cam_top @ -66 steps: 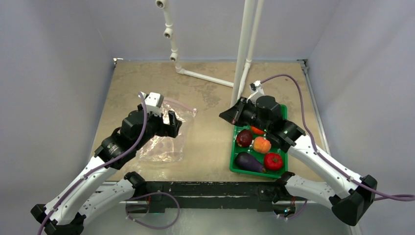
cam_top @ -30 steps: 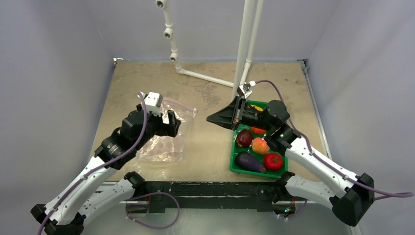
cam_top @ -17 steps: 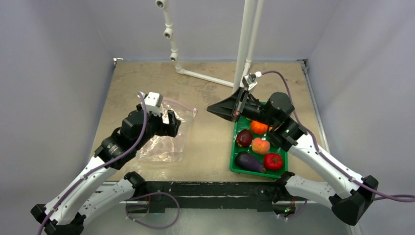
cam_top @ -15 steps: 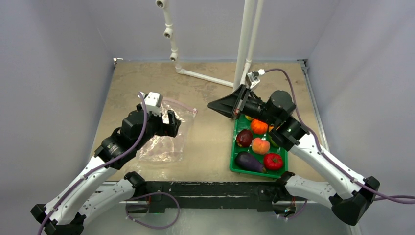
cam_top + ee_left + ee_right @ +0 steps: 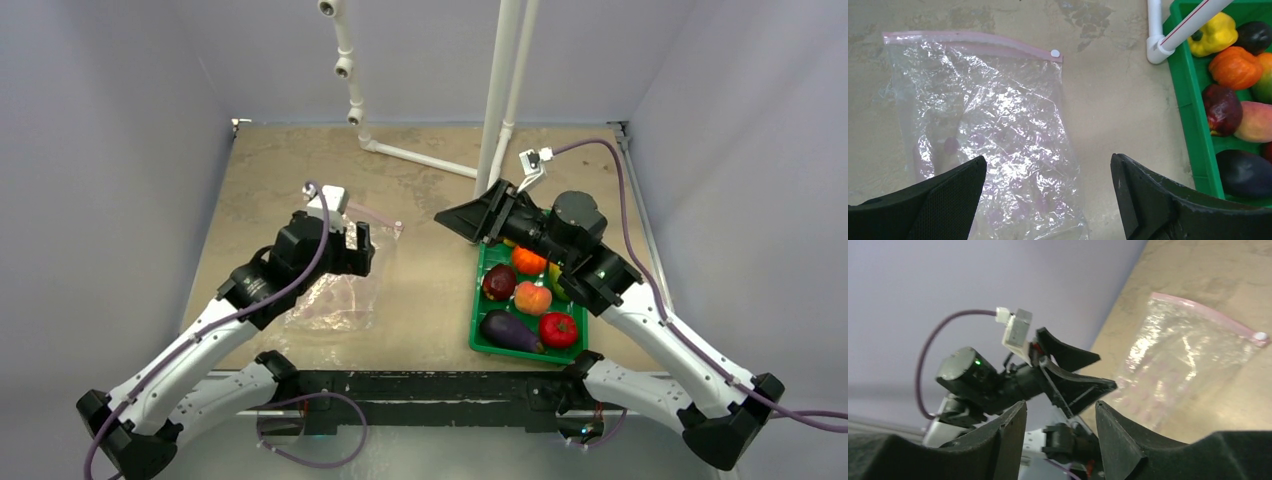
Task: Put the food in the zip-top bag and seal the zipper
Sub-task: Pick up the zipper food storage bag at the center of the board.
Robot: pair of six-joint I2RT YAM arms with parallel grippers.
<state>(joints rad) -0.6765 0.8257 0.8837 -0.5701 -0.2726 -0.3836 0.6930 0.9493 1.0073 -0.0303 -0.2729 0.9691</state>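
The right pincer (image 5: 448, 217) is lifting off the green tray (image 5: 1195, 125), jaws parting on nothing; the left pincer (image 5: 1048, 162), wide apart, is edging over the zip-top bag (image 5: 993, 130) (flat, empty, on the worktop (image 5: 430, 300)); all the food (image 5: 533, 297) is sitting in the tray, so no piece is getting bagged yet.

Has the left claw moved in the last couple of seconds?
Yes. The left claw has shifted slightly right, nearer the slider end of the zipper, while the zip-top bag itself lies where it was.
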